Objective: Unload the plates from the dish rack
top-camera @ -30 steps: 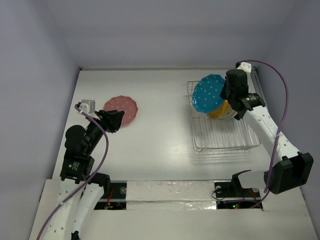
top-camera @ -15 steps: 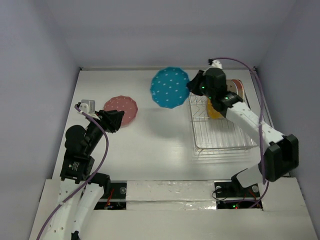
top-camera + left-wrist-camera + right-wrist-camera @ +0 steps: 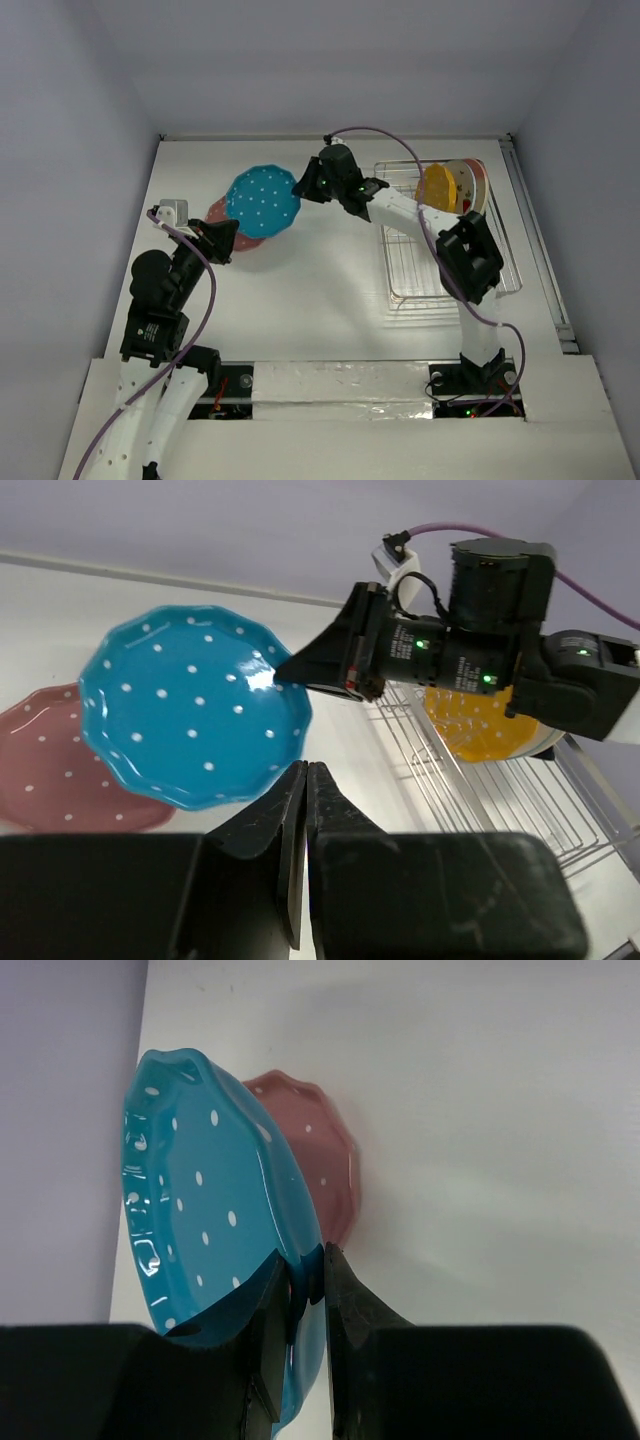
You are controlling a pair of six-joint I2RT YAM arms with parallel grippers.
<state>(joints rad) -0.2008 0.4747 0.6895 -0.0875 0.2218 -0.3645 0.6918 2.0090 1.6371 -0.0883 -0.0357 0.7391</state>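
— Teal plate (image 3: pixel 263 202)?
— Pinched at rim by right fingers (image 3: pixel 352 1312), tilted over red plate (image 3: pixel 50 770) on tabletop (image 3: pixel 330 280), left of rack (image 3: pixel 450 272).
— Left fingers (image 3: pixel 262 825)?
— Pressed together, empty.
— Rack?
— Orange plate (image 3: pixel 437 187) upright at far end.

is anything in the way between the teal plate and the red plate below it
Nothing visible lies between them: the teal plate, held by the right gripper, hangs over the red plate. The shut left gripper sits beside the red plate's near edge, not under the teal one.

Robot lab enclosure, bare lilac walls (image 3: pixel 70 120), white table (image 3: pixel 320 290), two cabled robot arms (image 3: pixel 160 300)
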